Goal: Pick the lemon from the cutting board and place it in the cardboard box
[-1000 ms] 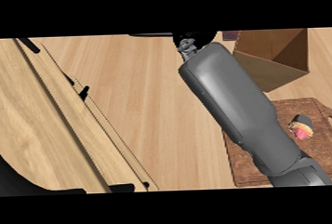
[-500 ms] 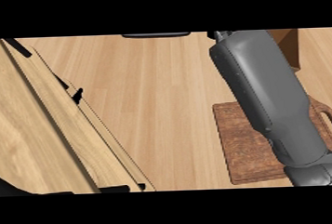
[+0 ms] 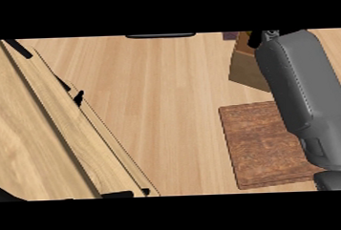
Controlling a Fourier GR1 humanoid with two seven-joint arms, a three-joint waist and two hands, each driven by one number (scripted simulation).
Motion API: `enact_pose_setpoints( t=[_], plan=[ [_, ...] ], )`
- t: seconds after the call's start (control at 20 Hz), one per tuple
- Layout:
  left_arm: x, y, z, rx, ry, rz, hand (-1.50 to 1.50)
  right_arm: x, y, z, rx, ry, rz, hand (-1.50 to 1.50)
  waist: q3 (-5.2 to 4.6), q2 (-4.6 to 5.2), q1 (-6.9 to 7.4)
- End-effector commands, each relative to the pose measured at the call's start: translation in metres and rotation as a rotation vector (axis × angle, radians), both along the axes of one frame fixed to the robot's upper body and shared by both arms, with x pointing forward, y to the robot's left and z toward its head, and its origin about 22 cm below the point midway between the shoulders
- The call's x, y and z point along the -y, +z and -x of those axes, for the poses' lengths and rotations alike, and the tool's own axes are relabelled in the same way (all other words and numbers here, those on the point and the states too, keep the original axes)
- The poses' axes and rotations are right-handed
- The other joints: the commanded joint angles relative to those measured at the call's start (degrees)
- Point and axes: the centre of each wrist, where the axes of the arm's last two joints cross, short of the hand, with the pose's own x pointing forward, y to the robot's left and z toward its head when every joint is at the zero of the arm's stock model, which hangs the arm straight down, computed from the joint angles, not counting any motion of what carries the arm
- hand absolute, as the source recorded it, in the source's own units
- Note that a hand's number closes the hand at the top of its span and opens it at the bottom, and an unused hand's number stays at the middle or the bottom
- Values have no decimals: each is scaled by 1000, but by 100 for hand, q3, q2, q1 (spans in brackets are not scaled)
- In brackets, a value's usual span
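The right forearm [image 3: 300, 98] has swung further over the cutting board [image 3: 262, 142] toward the cardboard box [image 3: 244, 66] beyond it; the lemon is hidden, likely carried, and the fingers' state cannot be told.

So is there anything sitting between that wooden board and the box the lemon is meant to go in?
Nothing visible. The cardboard box stands just beyond the cutting board, with only bare counter between them. The right forearm covers part of both, and the lemon and the hand itself cannot be seen.
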Motion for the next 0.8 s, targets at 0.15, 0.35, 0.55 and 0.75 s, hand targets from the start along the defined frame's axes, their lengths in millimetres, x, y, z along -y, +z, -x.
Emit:
enact_pose_setpoints(
  t=[0.15, 0.35, 0.55, 0.75],
  plan=[
    [12, 0, -3, 0, 4, 18, 0, 57, -46, -4, -172, 25, -294, -150, 9, -2, -34],
    [16, 2, -5, 5, -7, 19, 0, 78, -77, 6, -29, 132, -300, -150, 10, 9, -5],
    [5, 4, 0, 8, -9, 21, 0, 67, -49, 2, 303, 192, -407, -150, 17, 20, 85],
    [8, 6, -5, 24, -27, 1, 0, 59, -52, 0, 465, 214, -535, -150, 12, 30, 82]
  ],
)
